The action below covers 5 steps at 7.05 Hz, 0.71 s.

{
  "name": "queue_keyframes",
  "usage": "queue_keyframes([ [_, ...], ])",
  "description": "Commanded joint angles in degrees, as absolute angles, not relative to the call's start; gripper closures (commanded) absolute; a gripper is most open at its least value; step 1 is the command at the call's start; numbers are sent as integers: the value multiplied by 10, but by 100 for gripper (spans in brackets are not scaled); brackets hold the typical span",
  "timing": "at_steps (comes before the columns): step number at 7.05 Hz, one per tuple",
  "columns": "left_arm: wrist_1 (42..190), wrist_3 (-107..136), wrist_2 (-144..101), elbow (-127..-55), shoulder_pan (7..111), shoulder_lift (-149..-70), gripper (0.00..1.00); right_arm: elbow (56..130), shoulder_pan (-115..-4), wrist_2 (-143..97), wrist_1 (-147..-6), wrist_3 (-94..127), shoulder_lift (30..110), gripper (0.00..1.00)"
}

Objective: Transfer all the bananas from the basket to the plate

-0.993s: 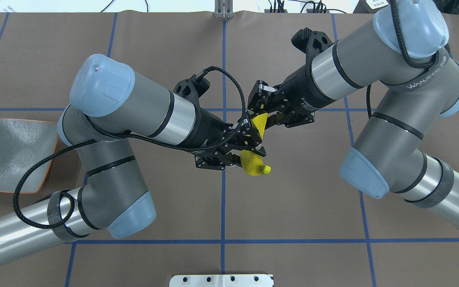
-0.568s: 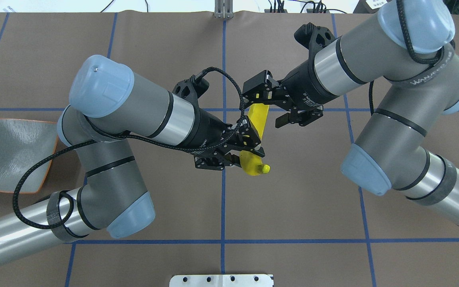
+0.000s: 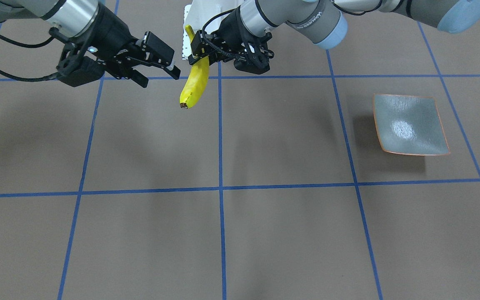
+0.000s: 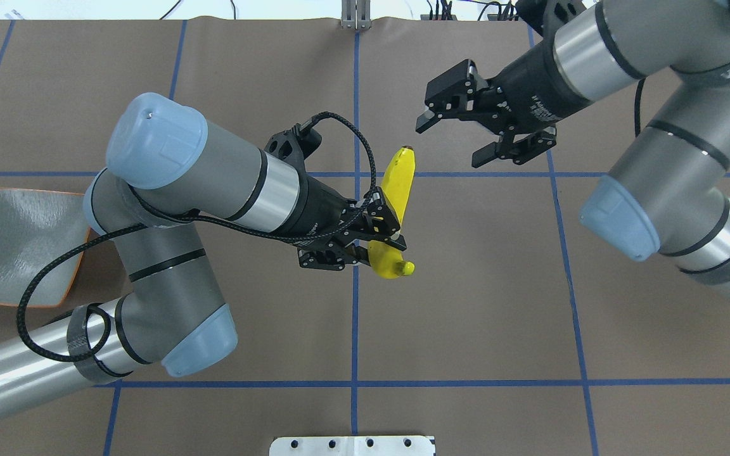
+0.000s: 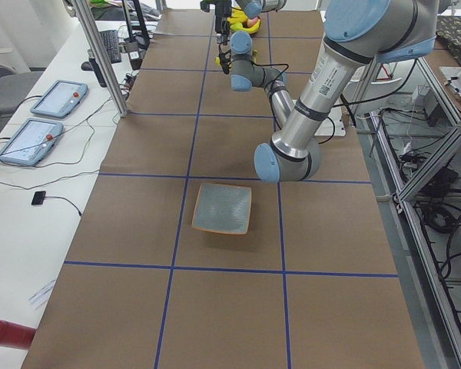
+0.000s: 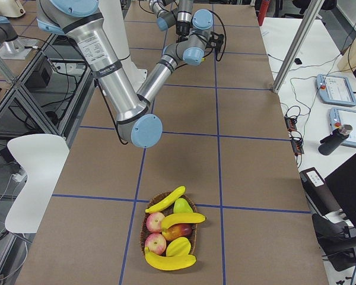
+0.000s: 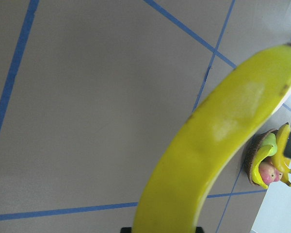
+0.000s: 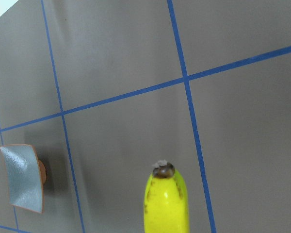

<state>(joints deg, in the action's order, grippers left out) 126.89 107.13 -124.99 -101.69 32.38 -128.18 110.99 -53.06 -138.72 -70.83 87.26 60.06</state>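
Note:
One yellow banana (image 4: 398, 183) hangs above the table's middle, held near its stem end by my left gripper (image 4: 380, 239), which is shut on it. The front-facing view shows the same banana (image 3: 195, 85) pointing down from the left gripper (image 3: 203, 53). My right gripper (image 4: 452, 138) stands open and empty, up and to the right of the banana's dark tip. The plate (image 4: 10, 244) lies bare at the table's left edge, partly under the left arm. In the exterior right view, the basket (image 6: 143, 230) holds three more bananas (image 6: 169, 261).
Red apples and a green fruit (image 6: 182, 205) share the basket with the bananas. A white mounting plate (image 4: 352, 445) sits at the near table edge. Blue tape lines cross the brown table cover. Tablets and cables lie on side tables outside the work area.
The right gripper has let go of the banana's far end and pulled back up and to the right, open. The left gripper keeps the banana, which now shows full length.

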Motion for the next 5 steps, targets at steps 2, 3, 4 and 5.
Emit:
queue_keyframes([
  [2, 1265, 1068, -1339, -1039, 429, -1194, 100, 1069, -644, -1458, -715, 780, 661, 0],
  [3, 1266, 1064, -1415, -1041, 500, -1159, 100, 1051, -656, -1449, -715, 702, 691, 0],
  [4, 1266, 1043, -1452, -1065, 536, -1105, 100, 1036, -667, -1436, -715, 646, 708, 0],
  [5, 1267, 1004, -1453, -1086, 552, -1040, 100, 1019, -678, -1433, -715, 609, 716, 0],
])
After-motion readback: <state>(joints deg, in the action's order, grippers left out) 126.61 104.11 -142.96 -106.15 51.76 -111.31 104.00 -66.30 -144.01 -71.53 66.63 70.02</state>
